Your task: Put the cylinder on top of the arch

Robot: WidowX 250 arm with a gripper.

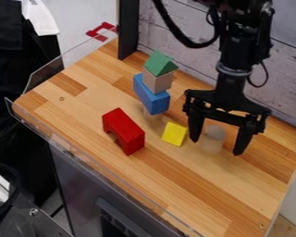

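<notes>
— Where to find the cylinder (213,139)?

— On the surface (70,111), apparently upright, between the fingers (243,139).

— Clamped yet?

— No. Fingers wide apart, with a gap on either side.

— Any advice for the grasp?

— Centre first, then close slowly and evenly, so as not to tip the cylinder. Best to grip squarely, without pressing down into the surface.

— And after that?

— Lift straight up, then cross above the yellow block (175,134), set between the cylinder and the red arch (129,132).

— How to finish?

— Aim for the middle of the arch's flat top. Lower gently, keep vertical, open only with the base fully seated. Off-centre, likely to topple.

— Anything else worth watching?

— The stack, farther back: blue block (151,97), tan block (157,82), green roof (160,64). Probably easy to knock over, so pass well to the near side.
</notes>
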